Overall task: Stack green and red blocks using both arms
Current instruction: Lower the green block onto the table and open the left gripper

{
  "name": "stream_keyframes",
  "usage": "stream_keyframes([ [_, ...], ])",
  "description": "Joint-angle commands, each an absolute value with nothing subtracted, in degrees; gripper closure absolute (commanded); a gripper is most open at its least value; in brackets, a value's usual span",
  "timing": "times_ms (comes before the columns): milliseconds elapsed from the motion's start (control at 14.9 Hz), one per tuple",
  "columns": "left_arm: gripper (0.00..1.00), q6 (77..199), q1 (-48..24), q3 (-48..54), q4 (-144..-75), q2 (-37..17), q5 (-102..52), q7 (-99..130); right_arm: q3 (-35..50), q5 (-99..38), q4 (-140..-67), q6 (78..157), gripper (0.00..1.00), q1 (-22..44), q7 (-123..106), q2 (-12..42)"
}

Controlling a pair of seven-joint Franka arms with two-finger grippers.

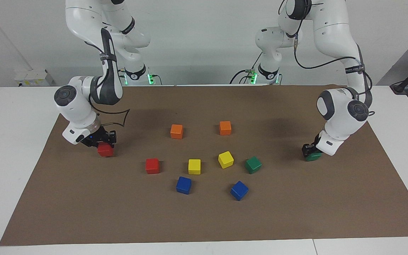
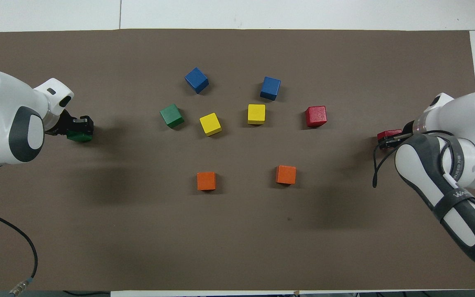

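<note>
Clamping: left pincer [image 1: 312,153] on green block [image 1: 313,156], right pincer [image 1: 102,141] on red block [image 1: 105,150]; cubes flat, no long axis.

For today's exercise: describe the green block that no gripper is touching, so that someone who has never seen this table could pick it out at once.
Start at the brown mat and find the cluster of loose cubes in its middle. In the row with the two yellow blocks, the free green block sits at the left arm's end, turned slightly askew. The held green block is at the left gripper, well apart.

Left hand [image 1: 311,153] grips a green block [image 1: 313,156]; right hand [image 1: 101,141] a red block [image 1: 105,150].
</note>
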State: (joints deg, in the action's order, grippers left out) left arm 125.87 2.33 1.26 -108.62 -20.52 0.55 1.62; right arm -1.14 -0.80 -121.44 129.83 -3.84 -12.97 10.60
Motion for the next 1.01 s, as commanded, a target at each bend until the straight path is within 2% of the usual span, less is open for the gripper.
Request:
stream_keyframes([
  [0,1.00,126.12,2.46,1.23,-109.60,-20.04,0.26,2.02,-0.70,-1.41,-122.08,129.90,1.00,-4.57,-14.41,9.93],
  [336,1.00,126.91,2.46,1.23,-110.39,-19.95,0.26,2.02,-0.70,-1.32,-122.08,130.43,1.00,-4.75,-14.15,10.63],
  [403,0.70,127.18,2.37,1.23,-110.56,-19.86,0.26,2.11,-0.79,-1.32,-122.17,130.52,1.00,-4.75,-13.98,10.63],
  [470,0.07,127.26,2.29,1.23,-110.57,-19.86,0.26,2.11,-0.79,-1.32,-122.08,130.52,1.00,-4.66,-13.63,10.63],
  [538,0.00,127.09,2.37,1.23,-110.65,-19.78,0.26,2.11,-0.79,-1.23,-122.17,130.52,1.00,-4.66,-13.45,10.63],
  [941,0.00,125.17,2.46,1.23,-107.50,-19.60,0.26,2.20,-0.97,-0.35,-122.17,130.78,1.00,-4.66,-12.66,10.63],
])
